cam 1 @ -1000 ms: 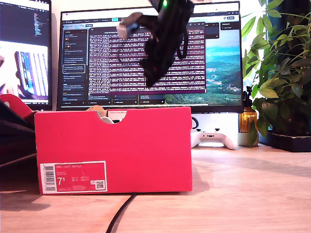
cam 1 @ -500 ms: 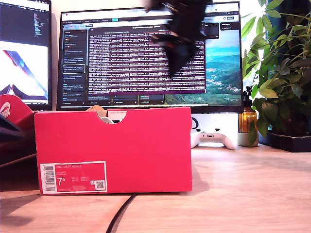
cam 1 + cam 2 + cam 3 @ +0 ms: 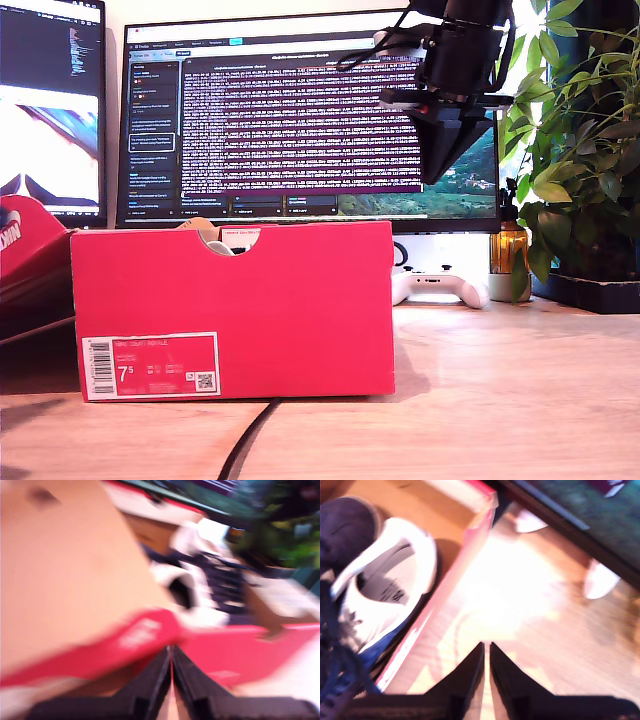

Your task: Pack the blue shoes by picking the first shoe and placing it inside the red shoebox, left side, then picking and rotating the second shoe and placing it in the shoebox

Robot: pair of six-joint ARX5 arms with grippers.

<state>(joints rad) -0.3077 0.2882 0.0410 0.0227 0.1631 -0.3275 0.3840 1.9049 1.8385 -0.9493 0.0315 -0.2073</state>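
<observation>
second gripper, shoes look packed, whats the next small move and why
Probably keep it lifted and drift away from the red shoebox. My second gripper has its jaws nearly closed on nothing, over bare table beside the box wall, and a blue shoe already lies inside.

A pale wooden desk [image 3: 520, 400] — two lit monitors [image 3: 300, 120] behind, a leafy plant [image 3: 585, 150] at the exterior view's right.

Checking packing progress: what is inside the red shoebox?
Inside the red shoebox, blue shoes with white lining show. The wrist views are blurred and cropped, so the count is unclear; the exterior view shows only its front wall.
</observation>
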